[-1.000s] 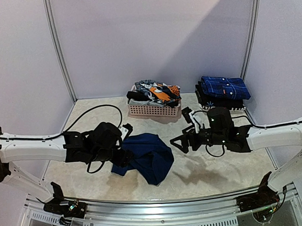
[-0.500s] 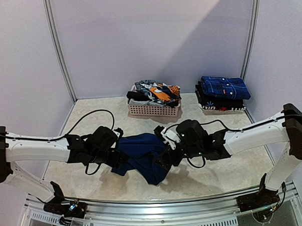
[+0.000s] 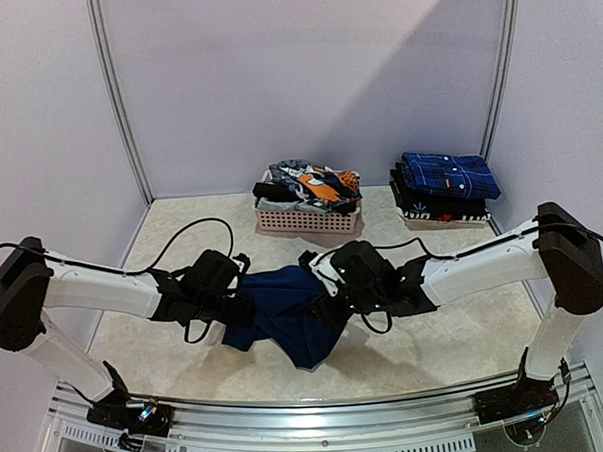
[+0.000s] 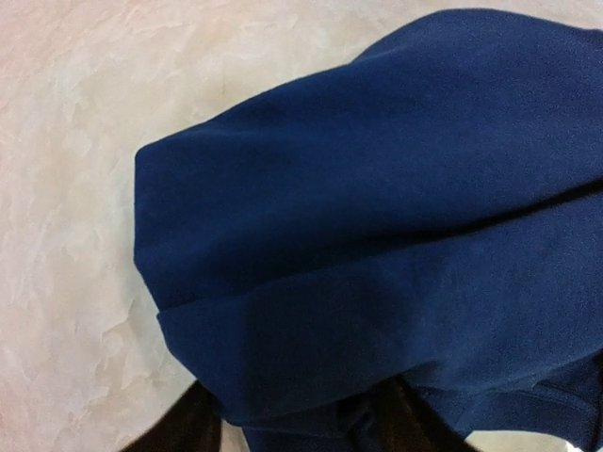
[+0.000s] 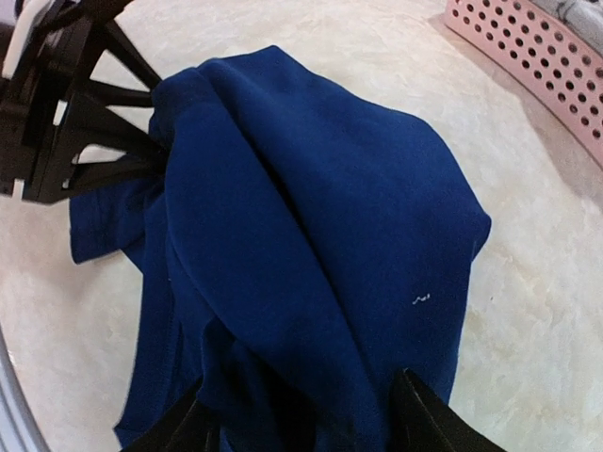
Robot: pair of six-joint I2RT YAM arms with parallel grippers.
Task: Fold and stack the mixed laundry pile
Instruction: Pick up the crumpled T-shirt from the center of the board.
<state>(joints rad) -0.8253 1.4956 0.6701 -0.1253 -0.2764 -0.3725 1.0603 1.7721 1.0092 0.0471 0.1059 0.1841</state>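
Pale marbled surface (image 3: 456,329) carries a crumpled navy garment (image 3: 290,302), left gripper (image 3: 243,311) and right gripper (image 3: 323,311) each part-open astride its folds; whether clamped, I cannot tell.

Pale marbled table (image 3: 456,329). At far edge, middle: pink slatted basket (image 3: 306,222) heaped with mixed garments (image 3: 320,183). In far right corner: folded stack (image 3: 445,185). Toward near edge, centre: crumpled navy garment (image 3: 285,307).

Navy garment (image 3: 285,305) lay bunched on worktop (image 3: 446,330) between left end effector (image 3: 241,311) and right end effector (image 3: 321,311), both touching it; pink basket (image 3: 306,223) behind.
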